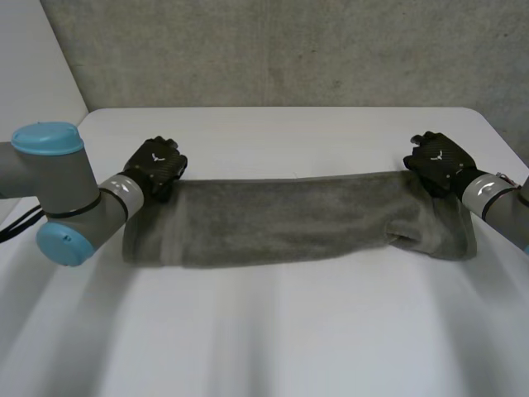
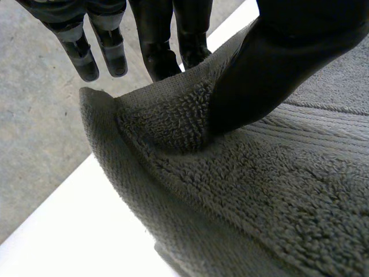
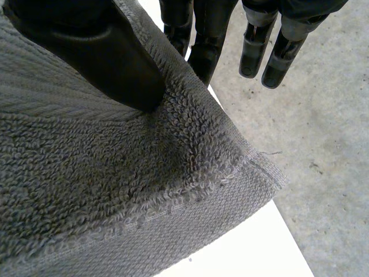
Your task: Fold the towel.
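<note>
Head view takes in one towel (image 1: 289, 219), two hands and one white surface (image 1: 273, 331). The grey towel lies as a long narrow band across the middle of the surface, reaching from one hand to the other. The left hand (image 1: 155, 168) sits on the far corner of the towel's left end, and the right hand (image 1: 436, 163) sits on the far corner of its right end. From this height the grip of either hand is hard to read.

The left wrist view supplies it. The thumb presses on the towel's corner and some fingers (image 2: 158, 40) stand behind the cloth. The corner is pinched between them and lifted, while the other fingers stand straight, clear of the cloth.

The right wrist view shows a like clamp on the other corner. The thumb is on the pile and some fingers (image 3: 202, 55) are behind the hem. The rest are straight beside it, with the grey floor (image 3: 323, 144) beyond them.
</note>
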You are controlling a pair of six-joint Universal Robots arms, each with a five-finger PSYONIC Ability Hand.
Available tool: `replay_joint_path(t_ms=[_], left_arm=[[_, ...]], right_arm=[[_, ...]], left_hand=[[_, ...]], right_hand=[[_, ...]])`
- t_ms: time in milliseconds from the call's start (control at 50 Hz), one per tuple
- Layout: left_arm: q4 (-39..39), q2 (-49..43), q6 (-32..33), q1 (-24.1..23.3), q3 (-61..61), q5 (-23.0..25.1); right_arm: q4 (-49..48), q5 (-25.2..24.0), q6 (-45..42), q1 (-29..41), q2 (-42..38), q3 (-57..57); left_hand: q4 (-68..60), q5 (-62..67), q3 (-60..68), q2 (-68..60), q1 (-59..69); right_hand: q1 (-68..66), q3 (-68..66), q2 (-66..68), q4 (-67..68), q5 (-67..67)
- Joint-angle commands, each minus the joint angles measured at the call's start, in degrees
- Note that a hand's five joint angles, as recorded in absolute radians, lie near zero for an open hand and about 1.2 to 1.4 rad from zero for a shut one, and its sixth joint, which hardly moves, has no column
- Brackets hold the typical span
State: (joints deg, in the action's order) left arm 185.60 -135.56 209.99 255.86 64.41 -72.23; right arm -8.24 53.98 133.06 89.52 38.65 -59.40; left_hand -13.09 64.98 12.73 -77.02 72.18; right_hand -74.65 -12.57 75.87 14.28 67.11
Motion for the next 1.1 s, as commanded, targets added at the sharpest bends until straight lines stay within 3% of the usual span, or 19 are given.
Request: replay_joint_path(t_ms=[20,120,140,160,180,200,220,240,260,440,520,660,760,900,1020,1100], left_arm=[[2.7,-0.9,1.7,0.0,-0.2,-0.2],[2.7,-2.0,3.3,-0.2,-0.3,-0.3],[2.7,-2.2,3.4,-0.3,-0.3,-0.4],[2.8,-2.3,3.4,-0.4,-0.3,-1.0],[2.8,-2.3,3.4,-0.4,-0.3,-1.0],[2.9,-2.3,3.5,-0.4,-0.2,-1.8],[2.9,-2.3,3.5,-0.4,-0.2,-1.9],[3.0,-2.3,3.5,-0.4,-0.2,-2.6],[3.2,-2.2,3.6,-0.4,-0.1,-3.5],[4.3,0.7,3.1,-1.1,0.2,-4.7],[4.4,5.5,2.7,-1.3,2.7,-5.3],[4.4,12.3,-0.4,-2.9,10.2,-6.0],[4.1,19.8,-5.8,-3.3,17.9,-6.0],[4.0,28.4,-15.7,-3.5,28.8,-5.8],[4.6,32.2,-17.2,-4.1,34.5,-5.7],[4.6,32.5,-17.2,-4.4,35.5,-5.8]], right_arm=[[-2.3,0.0,0.5,0.4,-2.6,2.5],[-3.2,0.1,0.6,1.2,-4.5,4.3],[-3.4,0.4,0.6,1.3,-5.3,5.1],[-3.4,0.6,0.6,1.4,-5.8,5.6],[-3.4,0.6,0.6,1.4,-5.8,5.6],[-3.4,0.6,0.6,1.4,-6.1,5.9],[-3.4,0.6,0.6,1.4,-6.1,5.9],[-3.5,0.8,0.6,1.4,-6.0,5.9],[-3.7,1.4,0.6,1.4,-5.7,5.9],[-3.7,4.8,1.3,1.7,0.6,3.9],[-3.6,5.5,5.7,1.4,6.5,-0.2],[-2.8,4.8,13.7,0.7,16.5,-9.0],[3.2,2.7,18.0,0.2,24.3,-17.7],[11.8,-0.1,16.3,-5.1,26.1,-23.5],[14.5,-2.6,9.3,-8.7,25.7,-28.4],[14.5,-2.8,5.2,-10.5,25.3,-30.3]], left_hand=[[3.1,5.0,-2.7,-3.0,7.8],[3.1,5.0,-2.7,-3.0,7.8],[3.1,-0.3,-2.7,2.3,2.5],[3.1,-20.8,-2.7,22.9,-18.0],[3.1,-21.0,-2.7,23.1,-18.2],[3.1,-42.0,-2.7,44.1,-39.2],[3.1,-42.2,-2.7,44.3,-39.4],[3.1,-56.0,-2.7,58.1,-53.2],[3.1,-65.0,-2.7,67.0,-62.2],[3.1,-64.9,-2.7,67.0,-62.1],[3.1,-64.9,-2.7,67.0,-62.1],[3.1,-64.6,-2.7,66.6,-61.8],[3.1,-64.4,-2.7,66.5,-61.6],[3.1,-64.4,-2.7,66.5,-61.6],[3.1,-64.4,-2.7,66.5,-61.6],[3.1,-64.4,-2.7,66.5,-61.6]], right_hand=[[-5.3,2.6,4.1,-4.3,2.9],[-5.3,2.6,4.1,-4.3,2.9],[-5.3,2.6,4.1,-4.3,2.9],[11.7,2.6,-13.0,-4.3,-14.2],[11.9,2.6,-13.1,-4.3,-14.4],[40.2,2.6,-41.4,-4.3,-42.7],[40.5,2.6,-41.7,-4.3,-43.0],[64.7,2.6,-65.9,-4.3,-67.1],[64.7,2.6,-65.9,-4.3,-67.1],[64.7,2.6,-65.9,-4.3,-67.1],[64.7,2.6,-65.9,-4.3,-67.1],[64.7,2.6,-65.9,-4.3,-67.1],[64.7,2.6,-65.9,-4.3,-67.1],[59.6,2.6,-60.8,-4.3,-62.0],[44.6,2.6,-45.8,-4.3,-47.0],[44.4,2.6,-45.6,-4.3,-46.8]])
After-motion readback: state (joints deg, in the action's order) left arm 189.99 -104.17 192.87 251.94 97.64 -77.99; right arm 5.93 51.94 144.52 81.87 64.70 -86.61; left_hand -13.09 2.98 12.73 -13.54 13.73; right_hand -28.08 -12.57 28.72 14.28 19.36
